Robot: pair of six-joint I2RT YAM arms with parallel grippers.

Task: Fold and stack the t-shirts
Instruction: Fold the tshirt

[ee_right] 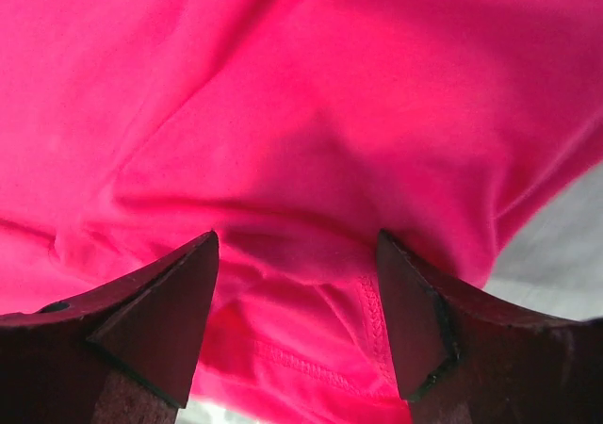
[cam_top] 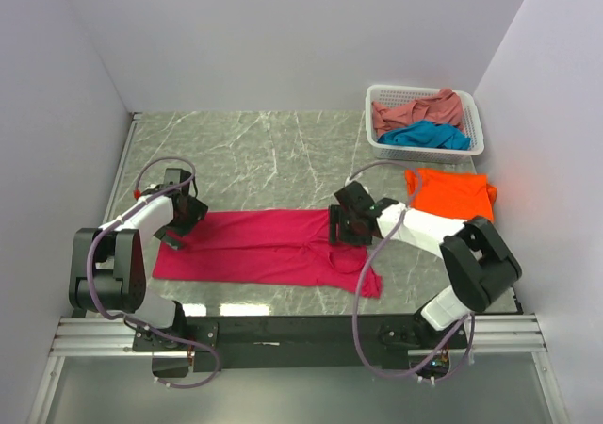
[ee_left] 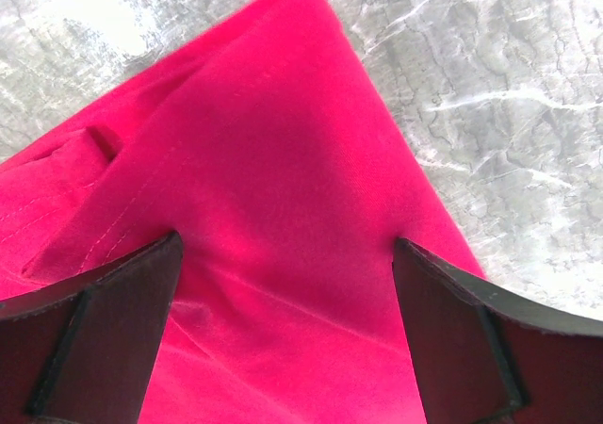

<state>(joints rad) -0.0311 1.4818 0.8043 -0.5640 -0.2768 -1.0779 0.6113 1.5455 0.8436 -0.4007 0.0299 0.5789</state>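
The magenta t-shirt [cam_top: 273, 245] lies flat as a long band on the near middle of the surface [cam_top: 254, 155], running from 9 to 3 o'clock in the top view. Folding this shirt appears to be the step in hand, with the crosswise fold not yet made. The left pincer [ee_left: 287, 250] hangs over the 9 o'clock end, its jaws spread fully and holding nothing. The right pincer [ee_right: 297, 245] sits low over the 3 o'clock end near a stitched hem, its jaws apart astride a cloth ridge but not pinching it. The next move probably calls for both to close on the edges and carry one end over. The orange t-shirt [cam_top: 450, 193] lies at 3 o'clock, and the basket [cam_top: 415, 89] at 1 o'clock holds two more.
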